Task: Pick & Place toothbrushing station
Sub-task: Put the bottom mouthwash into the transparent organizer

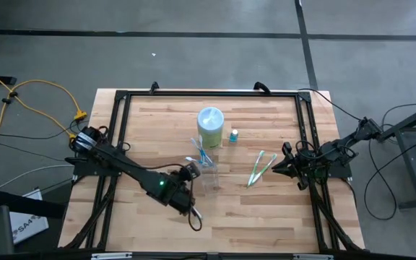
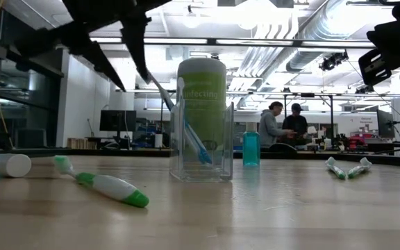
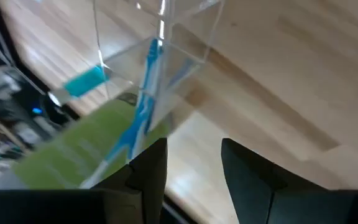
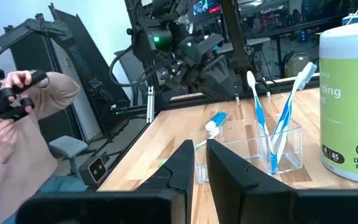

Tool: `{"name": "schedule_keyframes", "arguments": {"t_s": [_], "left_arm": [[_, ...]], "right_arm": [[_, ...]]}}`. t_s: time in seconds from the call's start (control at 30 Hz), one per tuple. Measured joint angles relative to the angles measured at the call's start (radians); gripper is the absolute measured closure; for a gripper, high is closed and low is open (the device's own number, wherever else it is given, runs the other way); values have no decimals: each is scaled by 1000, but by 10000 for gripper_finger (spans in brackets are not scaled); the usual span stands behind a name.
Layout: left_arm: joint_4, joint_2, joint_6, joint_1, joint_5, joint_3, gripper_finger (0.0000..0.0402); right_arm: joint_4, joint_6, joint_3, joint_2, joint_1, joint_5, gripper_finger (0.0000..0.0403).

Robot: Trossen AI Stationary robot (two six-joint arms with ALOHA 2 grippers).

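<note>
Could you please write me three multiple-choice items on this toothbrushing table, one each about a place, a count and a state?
1. Where does the clear tumbler stand relative to the green-labelled canister?
A. On top of it
B. Nearer the arms' side of the table, just in front of it
C. At the far right edge of the table

2. How many blue-and-white toothbrushes stand in the tumbler?
A. None
B. Two
C. Five

3. What is the state of the left tool?
A. Open and empty, near the tumbler
C. Shut on a toothpaste tube
B. Shut on the canister

Answers:
1 B, since the high view shows the tumbler just below the canister.
2 B, since the right wrist view shows two brush heads rising from it.
3 A, since the left wrist view shows a bare gap between its fingers.
</note>
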Motion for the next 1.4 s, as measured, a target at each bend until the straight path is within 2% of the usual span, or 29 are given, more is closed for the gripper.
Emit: {"name": "schedule_keyframes", "arguments": {"t_s": [0.17, 0.4, 0.67, 0.77, 1.0, 1.4], "left_arm": [[-56, 0, -191, -44, 50, 20, 256], [-126, 0, -541, -99, 70, 23, 256], [-184, 0, -841, -112, 240, 23, 256], [-183, 0, -870, -115, 251, 23, 256], [-169, 4, -951, -118, 362, 22, 256], [-161, 63, -932, -119, 493, 17, 256]], "right_arm": [[0, 0, 0, 0, 0, 0, 366], [0, 0, 0, 0, 0, 0, 366], [0, 0, 0, 0, 0, 0, 366], [0, 0, 0, 0, 0, 0, 366], [0, 0, 0, 0, 0, 0, 366], [0, 0, 0, 0, 0, 0, 366]]}}
